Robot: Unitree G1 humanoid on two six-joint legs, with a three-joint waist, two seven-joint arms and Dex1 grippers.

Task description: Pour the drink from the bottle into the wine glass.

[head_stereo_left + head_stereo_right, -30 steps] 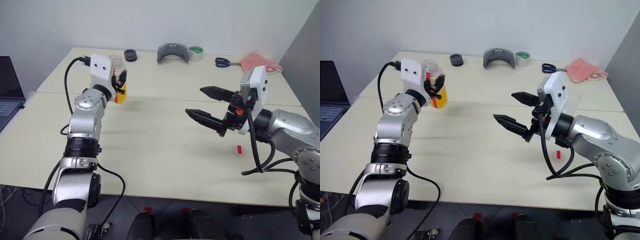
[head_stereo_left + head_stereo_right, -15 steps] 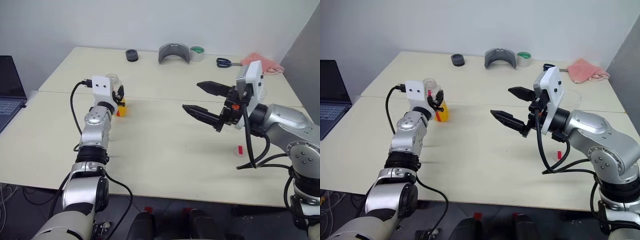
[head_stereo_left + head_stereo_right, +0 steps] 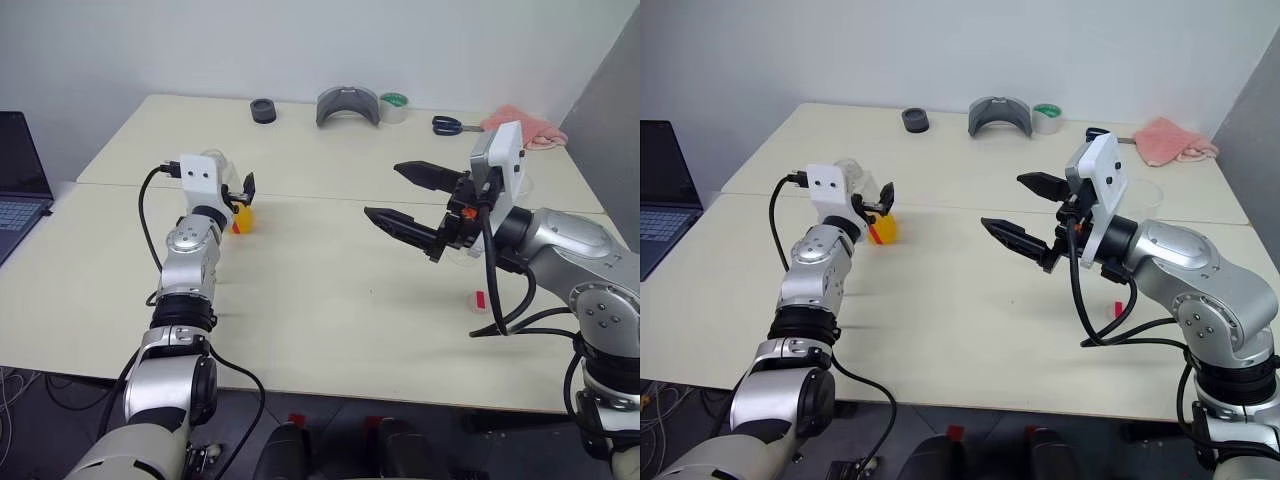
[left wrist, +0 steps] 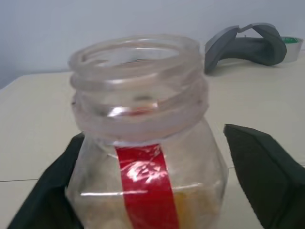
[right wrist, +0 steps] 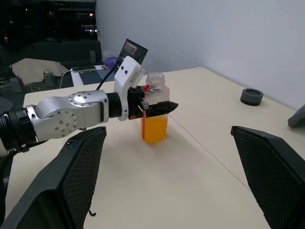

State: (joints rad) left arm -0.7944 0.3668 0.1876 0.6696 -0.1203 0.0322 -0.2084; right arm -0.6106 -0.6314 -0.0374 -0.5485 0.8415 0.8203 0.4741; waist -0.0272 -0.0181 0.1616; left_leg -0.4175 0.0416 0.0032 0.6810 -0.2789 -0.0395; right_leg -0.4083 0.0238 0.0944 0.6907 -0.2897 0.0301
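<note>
The small clear plastic bottle with a red label stripe, uncapped and part-filled with orange-yellow drink, stands upright on the cream counter near its left side, between the spread black fingers of the left tool; one finger shows a gap to the bottle wall, the other lies close against it, contact unclear. The right tool hovers above the counter's middle, jaws wide and holding nothing, well apart from the bottle. Bare counter lies between them, with a small red-marked white cap near the right arm and a black puck, a grey curved holder, a tape roll, scissors and a pink cloth along the far edge.
</note>
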